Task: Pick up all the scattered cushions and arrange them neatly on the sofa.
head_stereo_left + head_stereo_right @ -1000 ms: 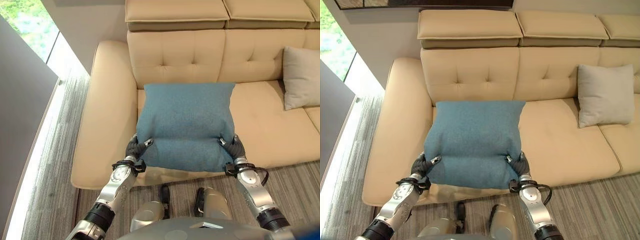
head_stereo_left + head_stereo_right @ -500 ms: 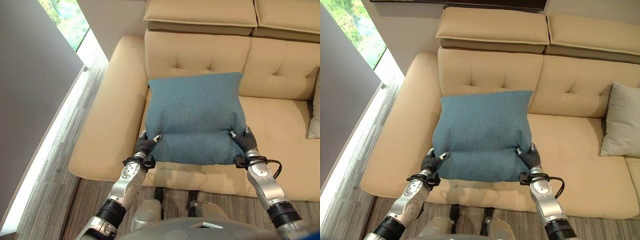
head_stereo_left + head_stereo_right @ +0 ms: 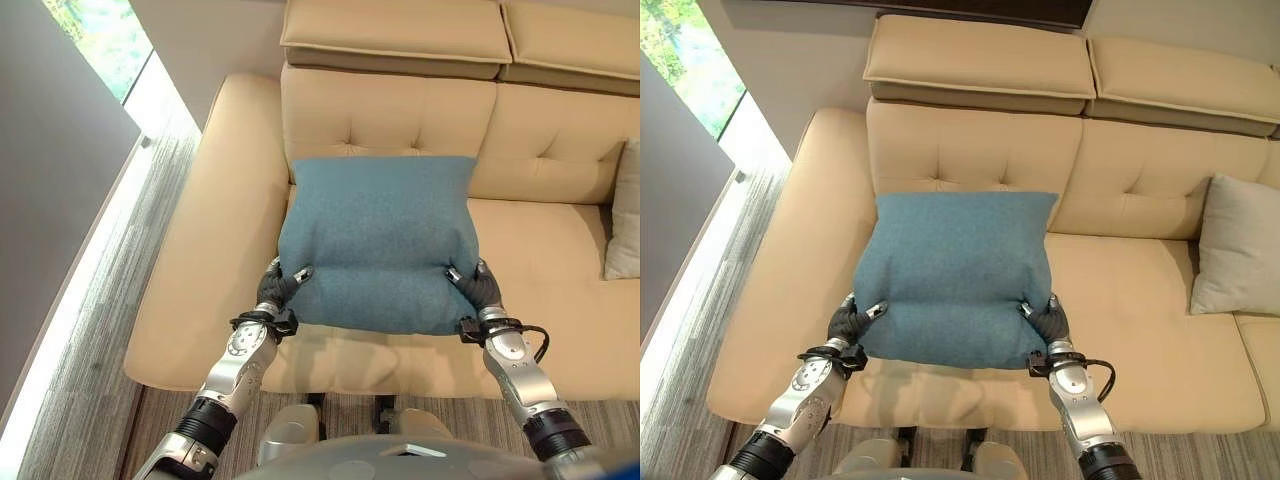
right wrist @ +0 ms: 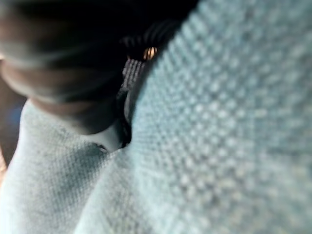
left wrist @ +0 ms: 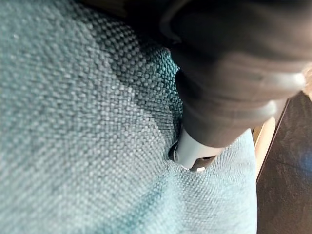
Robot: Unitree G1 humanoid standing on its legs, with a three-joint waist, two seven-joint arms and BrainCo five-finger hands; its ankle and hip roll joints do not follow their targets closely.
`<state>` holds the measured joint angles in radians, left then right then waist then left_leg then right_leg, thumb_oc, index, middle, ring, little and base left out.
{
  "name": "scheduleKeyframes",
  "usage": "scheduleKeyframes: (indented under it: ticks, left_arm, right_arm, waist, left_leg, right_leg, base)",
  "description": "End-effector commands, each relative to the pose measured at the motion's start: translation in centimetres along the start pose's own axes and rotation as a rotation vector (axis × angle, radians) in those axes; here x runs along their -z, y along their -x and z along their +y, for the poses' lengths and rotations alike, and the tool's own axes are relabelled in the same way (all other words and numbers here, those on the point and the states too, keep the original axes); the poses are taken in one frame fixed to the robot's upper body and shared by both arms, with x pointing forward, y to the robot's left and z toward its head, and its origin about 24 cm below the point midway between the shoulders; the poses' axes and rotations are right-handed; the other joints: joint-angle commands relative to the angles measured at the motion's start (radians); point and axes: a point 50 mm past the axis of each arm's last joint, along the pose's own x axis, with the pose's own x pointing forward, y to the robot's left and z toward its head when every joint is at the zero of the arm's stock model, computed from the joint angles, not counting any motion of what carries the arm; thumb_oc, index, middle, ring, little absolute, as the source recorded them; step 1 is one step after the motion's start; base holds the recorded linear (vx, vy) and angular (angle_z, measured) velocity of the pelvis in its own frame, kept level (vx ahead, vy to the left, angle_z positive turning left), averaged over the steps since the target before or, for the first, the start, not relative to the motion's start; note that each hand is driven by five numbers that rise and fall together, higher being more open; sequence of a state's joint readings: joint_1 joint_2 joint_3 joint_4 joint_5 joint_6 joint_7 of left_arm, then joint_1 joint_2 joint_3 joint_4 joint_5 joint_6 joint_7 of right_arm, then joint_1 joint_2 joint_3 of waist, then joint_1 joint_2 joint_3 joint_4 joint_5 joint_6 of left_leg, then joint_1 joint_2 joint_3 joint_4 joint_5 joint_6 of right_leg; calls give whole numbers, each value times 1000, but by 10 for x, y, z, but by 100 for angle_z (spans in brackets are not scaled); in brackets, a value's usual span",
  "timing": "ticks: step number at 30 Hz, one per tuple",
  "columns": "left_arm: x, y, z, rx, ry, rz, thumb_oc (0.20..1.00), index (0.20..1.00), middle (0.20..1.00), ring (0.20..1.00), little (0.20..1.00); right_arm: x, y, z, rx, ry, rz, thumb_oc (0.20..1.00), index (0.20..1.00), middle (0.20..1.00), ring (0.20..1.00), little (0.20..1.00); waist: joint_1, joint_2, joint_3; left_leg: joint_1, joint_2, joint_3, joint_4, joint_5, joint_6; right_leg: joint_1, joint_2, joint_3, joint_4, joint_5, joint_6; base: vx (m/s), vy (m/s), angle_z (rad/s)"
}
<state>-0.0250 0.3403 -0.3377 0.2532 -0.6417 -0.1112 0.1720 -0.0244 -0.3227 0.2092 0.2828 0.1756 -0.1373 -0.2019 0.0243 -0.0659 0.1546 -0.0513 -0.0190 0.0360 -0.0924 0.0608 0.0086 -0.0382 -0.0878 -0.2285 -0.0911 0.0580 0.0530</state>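
Window (image 3: pixel 95 35) at far left, above a strip of striped carpet (image 3: pixel 95 300) running alongside the sofa. Then the sofa's broad left armrest (image 3: pixel 205 220), beige, rounded at the front.

Left hand (image 3: pixel 275 292) clamped on the blue cushion (image 3: pixel 375 235) at its near left corner, fingers (image 3: pixel 300 273) curled over the top face and pinching the fabric into a fold (confirmed up close in the left wrist view, where a silver finger (image 5: pixel 195 153) dug into the teal weave (image 5: pixel 73 122)).

Blue cushion held between both hands over the leftmost seat of the sofa (image 3: pixel 970 150), tilted, far edge up near the tufted backrest, near edge bulging but short of the front of the seat. Whether touching the seat underneath: could not tell.

Right hand (image 3: pixel 478 287) gripping the cushion's near right corner in the same way, fingers (image 3: pixel 1028 309) wrapped onto the top face and pressed into the cloth (right wrist view blurred, but a pale finger (image 4: pixel 109 139) sunk into a crease of the fabric).

Bare beige seat (image 3: pixel 1130 310) further right, then a grey cushion (image 3: pixel 1235 245) propped upright against the backrest, well apart from the blue one.
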Motion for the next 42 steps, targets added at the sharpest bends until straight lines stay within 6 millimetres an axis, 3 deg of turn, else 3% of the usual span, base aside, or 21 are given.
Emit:
scheduleKeyframes:
  ticks: [1,5,8,9,10,11,12,13,15,17,19,24,27,34,38,42]
  left_arm:
    - [-51,-11,-40,168,-4,-254,200,200,200,200,200]
    - [-85,-28,-66,203,-22,-385,200,200,200,200,200]
    - [-100,-35,-75,209,-37,-439,200,200,200,200,200]
    - [-117,-42,-85,217,-50,-496,200,200,200,200,200]
    - [-117,-42,-85,217,-50,-496,200,200,200,200,200]
    - [-157,-51,-103,227,-82,-618,200,200,200,200,200]
    - [-169,-53,-107,227,-92,-657,200,200,200,200,200]
    - [-196,-55,-117,219,-116,-740,200,200,200,200,200]
    - [-221,-54,-127,214,-138,-824,200,200,200,200,200]
    - [-254,-40,-142,201,-152,-990,200,200,200,200,200]
    - [-265,-31,-156,179,-154,-1084,200,200,200,200,200]
    - [-274,-23,-176,123,-139,-1181,200,200,200,200,200]
    - [-288,-30,-191,100,-274,-1197,200,200,200,200,200]
    - [-357,-38,-202,-8,-416,-1196,200,200,200,200,200]
    - [-378,-37,-199,-52,-437,-1188,200,200,200,200,200]
    - [-385,-38,-198,-70,-451,-1164,200,200,200,200,200]
  right_arm:
    - [-46,-20,-2,26,-35,-222,200,200,200,200,200]
    - [-83,-46,9,49,-7,-335,200,200,200,200,200]
    - [-100,-56,13,57,-5,-380,200,200,200,200,200]
    - [-118,-65,15,67,4,-432,200,200,200,200,200]
    - [-118,-65,15,67,4,-432,200,200,200,200,200]
    - [-160,-79,12,104,17,-541,200,200,200,200,200]
    - [-174,-82,11,113,21,-577,200,200,200,200,200]
    - [-202,-86,11,133,37,-654,200,200,200,200,200]
    - [-231,-88,8,161,54,-736,200,200,200,200,200]
    - [-270,-80,3,230,85,-894,200,200,200,200,200]
    - [-291,-72,-1,304,169,-1011,200,200,200,200,200]
    - [-314,-64,-3,450,329,-1155,200,200,200,200,200]
    - [-334,-68,-9,517,384,-1172,200,200,200,200,200]
    - [-388,-82,-9,563,384,-1072,200,200,200,200,200]
    - [-396,-90,-9,547,428,-983,200,200,200,200,200]
    - [-392,-98,-13,534,446,-898,200,200,200,200,200]
  waist:
    - [12,-15,-56]
    - [9,-12,-6]
    - [6,-12,0]
    - [2,-10,1]
    - [2,-10,0]
    - [0,-5,5]
    - [-2,-1,6]
    - [-5,4,10]
    - [-7,7,14]
    - [-8,10,15]
    - [-13,7,9]
    - [-23,1,0]
    - [-30,3,1]
    - [-41,14,-5]
    - [-41,20,-10]
    - [-42,27,-16]
  left_leg:
    - [-43,17,4,86,-137,-26]
    - [-155,24,-9,58,-85,-34]
    - [-195,25,-12,38,-58,-40]
    - [-230,26,-17,22,-35,-46]
    - [-230,26,-17,22,-35,-46]
    - [-282,30,-23,9,-12,-58]
    - [-298,31,-26,6,-6,-62]
    - [-327,32,-31,5,4,-71]
    - [-355,33,-35,5,15,-78]
    - [-404,38,-41,5,30,-89]
    - [-436,39,-46,5,33,-95]
    - [-496,43,-52,5,47,-103]
    - [-535,45,-51,5,60,-107]
    - [-625,48,-45,5,87,-116]
    - [-663,48,-37,5,97,-120]
    - [-686,49,-38,5,103,-123]
  right_leg:
    - [-16,-23,12,61,-52,92]
    - [-135,-15,21,27,1,92]
    - [-176,-12,22,12,20,94]
    - [-216,-10,19,5,31,95]
    - [-216,-10,19,6,31,95]
    - [-269,-8,18,4,41,98]
    - [-286,-8,16,4,44,99]
    - [-316,-9,13,4,50,101]
    - [-343,-8,6,4,57,104]
    - [-396,-9,6,4,66,111]
    - [-432,-11,5,4,68,112]
    - [-492,-11,2,4,78,117]
    - [-533,-16,4,4,90,123]
    - [-631,-16,15,4,117,142]
    - [-676,-20,23,4,130,148]
    - [-701,-21,21,4,136,150]
  base:
    - [-141,6,-5]
    - [-178,-30,-6]
    - [-102,-24,3]
    - [-49,-20,-3]
    - [-122,-44,-3]
    - [-97,-25,-2]
    - [-135,-27,5]
    - [-66,-5,10]
    - [-47,-9,6]
    - [-50,-17,-5]
    - [-35,-23,2]
    - [-25,-23,7]
    - [-40,-10,-2]
    - [-18,6,-1]
    - [-6,13,-13]
    - [0,0,-2]
